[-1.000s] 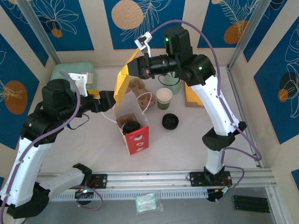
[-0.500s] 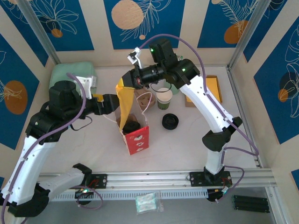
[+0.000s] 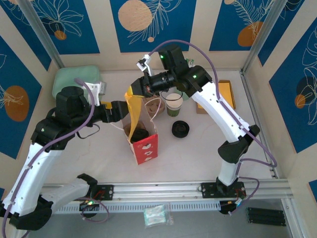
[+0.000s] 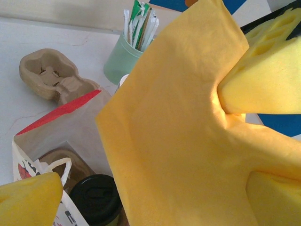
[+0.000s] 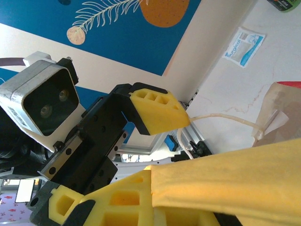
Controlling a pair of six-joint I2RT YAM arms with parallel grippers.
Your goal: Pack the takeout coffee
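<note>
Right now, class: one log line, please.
right hand: shut on yellow napkin above red-and-white paper bag; left hand: open beside bag; black-lidded green paper cup: in bag

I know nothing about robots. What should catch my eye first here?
A big yellow cloth dangles from the right gripper, which is shut on it, over the open mouth of a red-and-white paper bag in the middle of the table. Inside the bag sits a coffee cup with a black lid. The left gripper stands open beside the bag.

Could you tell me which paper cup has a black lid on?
The lidded cup standing inside the paper bag. The open cup, on the table beyond the bag, shows a bare white rim.
</note>
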